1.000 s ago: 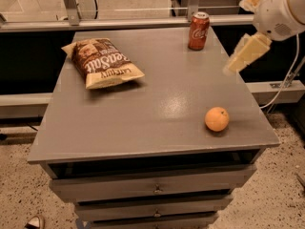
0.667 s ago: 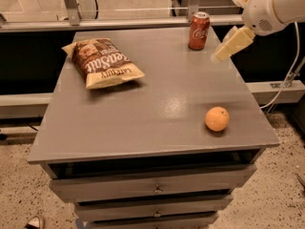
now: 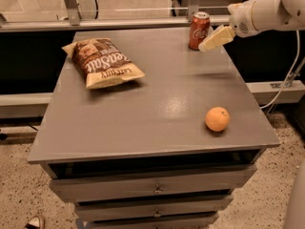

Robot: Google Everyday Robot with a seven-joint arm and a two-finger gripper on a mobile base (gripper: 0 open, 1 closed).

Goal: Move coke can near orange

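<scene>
Grey drawer cabinet [image 3: 157, 109] fills the scene, w/ its flat top under the gripper and running out view-left and toward the camera from it. Three drawer fronts [image 3: 155, 190] stack below the near edge, well beneath gripper level. Speckled floor [image 3: 267, 194] lies around the base.

White robot arm [image 3: 267, 13] enters from the upper view-right corner and slopes down to the gripper [image 3: 209, 42], a cream wedge angled down and view-left above the cabinet's far view-right corner. How wide the gripper stands can't be told from this angle.

Brown-and-cream chip bag [image 3: 105, 61] lies flat on the top, well apart from the gripper, far off to its view-left and a bit nearer the camera.

Coke can [image 3: 198, 27], red w/ silver top, stands upright at the far edge, just beside the gripper tip on its view-left side. The tip overlaps the can's lower view-right edge in this view; actual contact can't be confirmed.

Orange [image 3: 217, 119] sits on the top near the front view-right corner, well apart from the gripper, almost straight toward the camera from it. Can and orange are well apart.

White cable [image 3: 286, 85] hangs off to the gripper's view-right, past the cabinet edge.
</scene>
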